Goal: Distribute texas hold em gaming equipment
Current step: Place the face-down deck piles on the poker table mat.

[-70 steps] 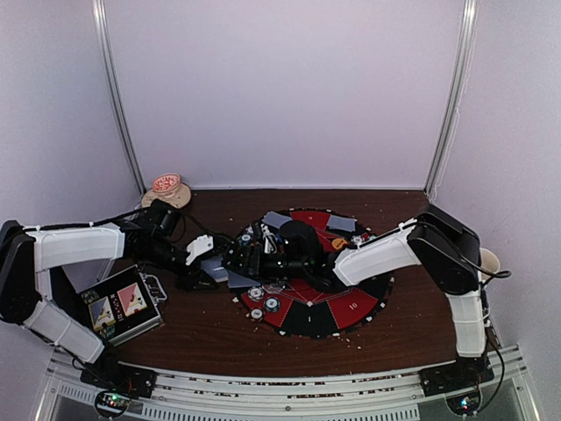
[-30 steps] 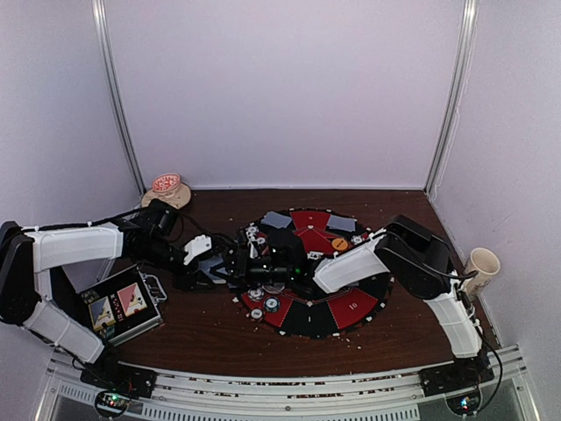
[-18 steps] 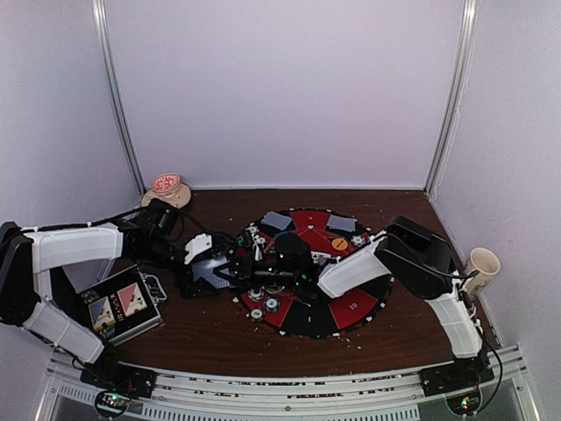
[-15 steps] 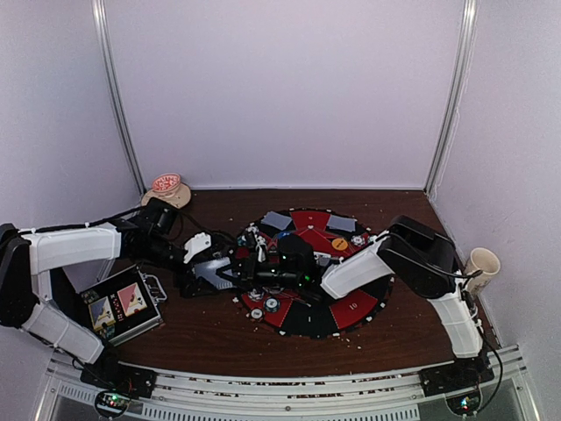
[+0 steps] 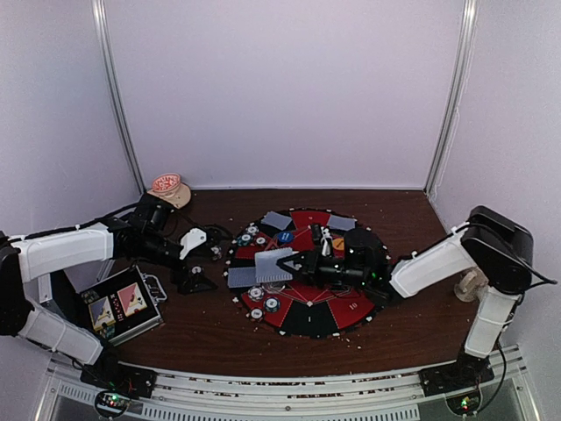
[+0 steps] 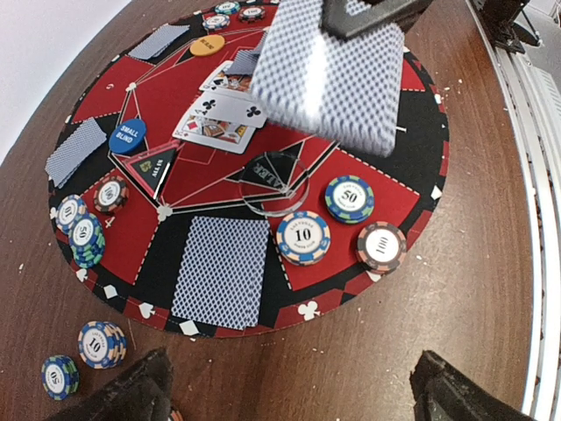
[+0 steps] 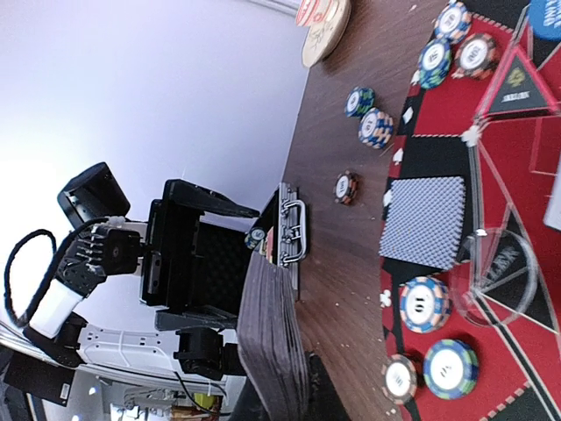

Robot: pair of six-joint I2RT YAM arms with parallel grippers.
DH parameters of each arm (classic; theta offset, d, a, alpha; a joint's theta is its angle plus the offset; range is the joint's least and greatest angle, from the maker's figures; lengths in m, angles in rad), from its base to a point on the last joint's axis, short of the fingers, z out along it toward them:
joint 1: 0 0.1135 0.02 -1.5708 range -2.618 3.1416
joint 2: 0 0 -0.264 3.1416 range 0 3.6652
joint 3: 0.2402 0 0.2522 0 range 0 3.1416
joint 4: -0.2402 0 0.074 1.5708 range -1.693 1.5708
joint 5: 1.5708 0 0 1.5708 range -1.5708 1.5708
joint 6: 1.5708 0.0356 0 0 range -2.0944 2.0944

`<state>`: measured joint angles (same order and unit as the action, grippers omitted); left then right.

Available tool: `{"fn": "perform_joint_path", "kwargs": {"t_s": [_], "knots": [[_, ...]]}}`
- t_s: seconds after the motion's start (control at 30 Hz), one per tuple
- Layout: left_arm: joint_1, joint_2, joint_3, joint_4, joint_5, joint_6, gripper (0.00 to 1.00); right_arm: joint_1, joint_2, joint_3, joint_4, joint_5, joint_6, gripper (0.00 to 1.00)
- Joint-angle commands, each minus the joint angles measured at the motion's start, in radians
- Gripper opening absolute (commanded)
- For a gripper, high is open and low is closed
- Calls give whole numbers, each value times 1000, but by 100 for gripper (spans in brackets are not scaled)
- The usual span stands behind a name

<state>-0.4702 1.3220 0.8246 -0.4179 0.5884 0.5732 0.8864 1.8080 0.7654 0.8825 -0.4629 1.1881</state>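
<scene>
Carried rightward since a moment ago, the deck of grey-blue-backed cards (image 5: 270, 265) is clamped in the right gripper (image 5: 294, 261) and held above the round red-and-black mat (image 5: 308, 320), near striped chips (image 6: 304, 237). The left gripper (image 5: 195, 261), fingers spread wide, is parked off the mat's left edge.

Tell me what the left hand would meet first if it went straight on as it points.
Probably the grey-blue-backed playing cards lying flat at the near rim of the round red-and-black mat; height is unclear, so the left hand might pass above.

Top high, wide; wrists close, sharing chips (image 6: 304, 237).
</scene>
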Motion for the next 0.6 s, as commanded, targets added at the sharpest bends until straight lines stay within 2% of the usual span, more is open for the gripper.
{"fn": "perform_joint_path", "kwargs": {"t_s": [0.0,0.13,0.27,0.4,0.57], "knots": [[11,-5,-4,26,22,-9,98,-30,-210,-166,-114,93,-76,0],[12,-7,-5,27,19,-10,98,-47,-398,-282,-291,163,-123,0],[16,-7,-6,27,19,-10,98,-51,-520,-328,-484,167,-151,0],[16,-9,-4,24,16,-10,98,-52,-606,-358,-651,205,-171,0],[17,-8,-3,25,19,-9,98,-55,-680,-429,-757,230,-158,0]]}}
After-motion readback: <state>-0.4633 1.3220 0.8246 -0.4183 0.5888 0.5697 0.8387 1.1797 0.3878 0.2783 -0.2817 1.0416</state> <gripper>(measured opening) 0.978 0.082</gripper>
